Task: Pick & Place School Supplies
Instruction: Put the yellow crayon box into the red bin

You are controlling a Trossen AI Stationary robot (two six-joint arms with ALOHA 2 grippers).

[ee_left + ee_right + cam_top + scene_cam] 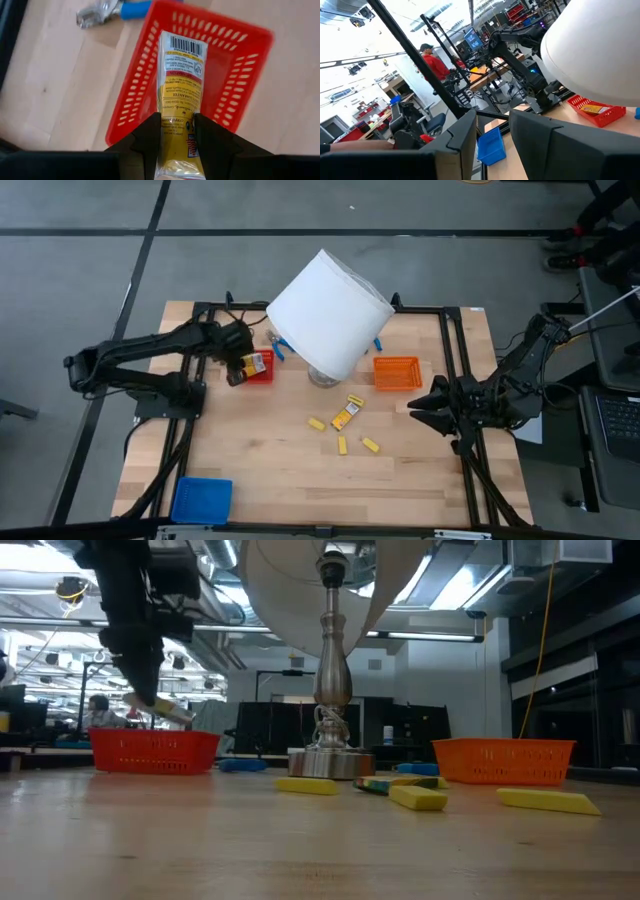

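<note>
My left gripper [238, 368] is shut on a yellow-orange packet with a white barcode label [179, 75], over the red mesh basket [262, 372]. In the low view the packet [172, 712] hangs just above the basket's rim [155, 740]. One more packet [347, 415] and four yellow sticks [316, 423] lie flat on the table in front of the lamp. A blue-handled metal tool [107, 11] lies on the table beside the red basket. My right gripper [418, 406] is open and empty at the table's right side, near the orange basket. My left gripper pinches the packet between its two fingers, across the two long edges of its yellow end [175, 125], opposite the barcode end. The fingers come from above, slanting down. The packet sticks out past the fingertips, tilted, lifted clear over the red basket.
A lamp with a big tilted white shade [330, 312] stands on its metal base [330, 762] at the table's middle, far side. An orange mesh basket [397, 372] stands right of it. A blue tray [202, 498] lies at the near left corner. Another blue-handled tool [378, 340] lies by the shade.
</note>
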